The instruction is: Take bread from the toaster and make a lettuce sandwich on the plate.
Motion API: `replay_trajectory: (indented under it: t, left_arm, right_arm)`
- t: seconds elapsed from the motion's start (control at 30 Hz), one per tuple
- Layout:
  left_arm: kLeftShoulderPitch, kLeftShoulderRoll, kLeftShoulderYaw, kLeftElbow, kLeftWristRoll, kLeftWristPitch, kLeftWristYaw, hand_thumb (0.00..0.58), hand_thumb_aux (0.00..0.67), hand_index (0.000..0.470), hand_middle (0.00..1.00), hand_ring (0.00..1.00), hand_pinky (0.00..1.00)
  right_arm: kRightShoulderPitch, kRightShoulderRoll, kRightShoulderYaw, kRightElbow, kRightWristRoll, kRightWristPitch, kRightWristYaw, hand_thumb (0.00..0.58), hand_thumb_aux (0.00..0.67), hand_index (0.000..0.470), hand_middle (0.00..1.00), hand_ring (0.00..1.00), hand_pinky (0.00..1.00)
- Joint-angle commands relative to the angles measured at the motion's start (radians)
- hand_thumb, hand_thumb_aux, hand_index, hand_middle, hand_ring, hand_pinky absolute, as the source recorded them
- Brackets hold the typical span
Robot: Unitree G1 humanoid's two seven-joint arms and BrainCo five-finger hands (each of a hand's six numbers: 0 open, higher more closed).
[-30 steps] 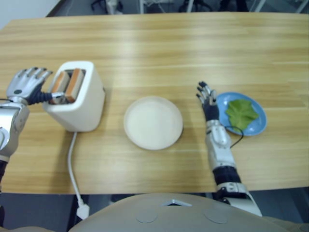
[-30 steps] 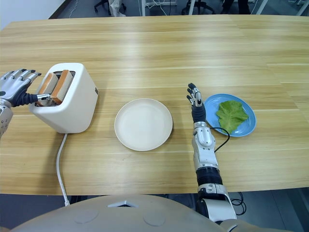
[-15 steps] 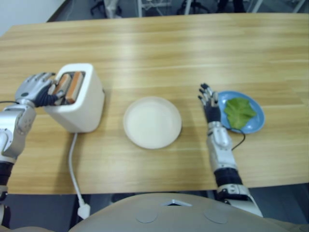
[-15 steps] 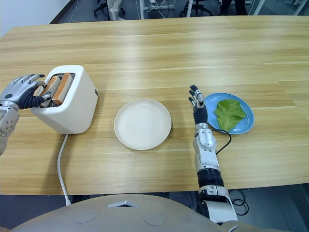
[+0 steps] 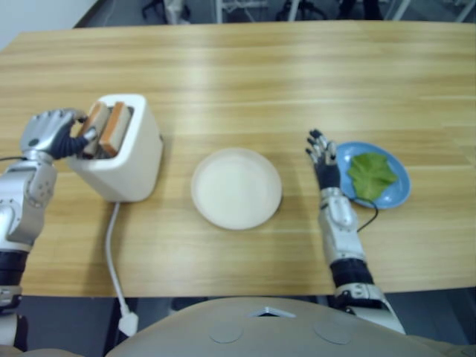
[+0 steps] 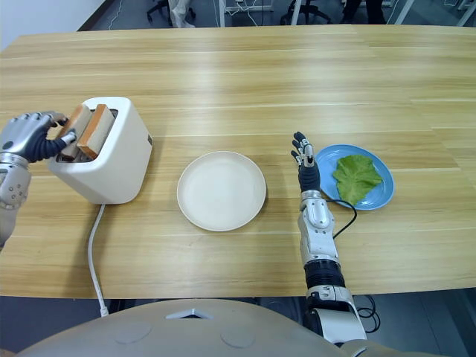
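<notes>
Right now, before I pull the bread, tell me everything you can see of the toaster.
The toaster is a white, smooth box with rounded corners, upright on the wooden table at the robot's left. Two browned bread slices stick up from its top slots. A white cord runs from its base over the table's near edge. The left hand grips the outer slice.
</notes>
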Motion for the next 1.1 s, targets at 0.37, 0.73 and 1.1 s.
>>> replay_trajectory:
  t: [0.37, 0.73, 1.1]
  left_arm:
    - [-0.029, -0.028, 0.263, -0.2, -0.042, -0.005, 0.146, 0.58, 0.67, 0.46, 1.0, 1.0, 1.0]
    - [-0.243, -0.261, 0.071, -0.274, -0.32, -0.087, 0.026, 0.58, 0.67, 0.46, 1.0, 1.0, 1.0]
    - [-0.286, -0.523, -0.311, -0.143, -0.558, -0.043, -0.364, 0.58, 0.67, 0.46, 1.0, 1.0, 1.0]
  right_arm:
    - [-0.009, 0.006, -0.003, 0.033, -0.002, 0.018, -0.005, 0.0, 0.0, 0.0, 0.0, 0.0, 0.0]
    - [-0.039, 0.01, 0.001, 0.08, -0.005, 0.017, -0.009, 0.0, 0.0, 0.0, 0.0, 0.0, 0.0]
    - [-0.047, -0.005, -0.014, 0.101, 0.004, 0.014, -0.007, 0.0, 0.0, 0.0, 0.0, 0.0, 0.0]
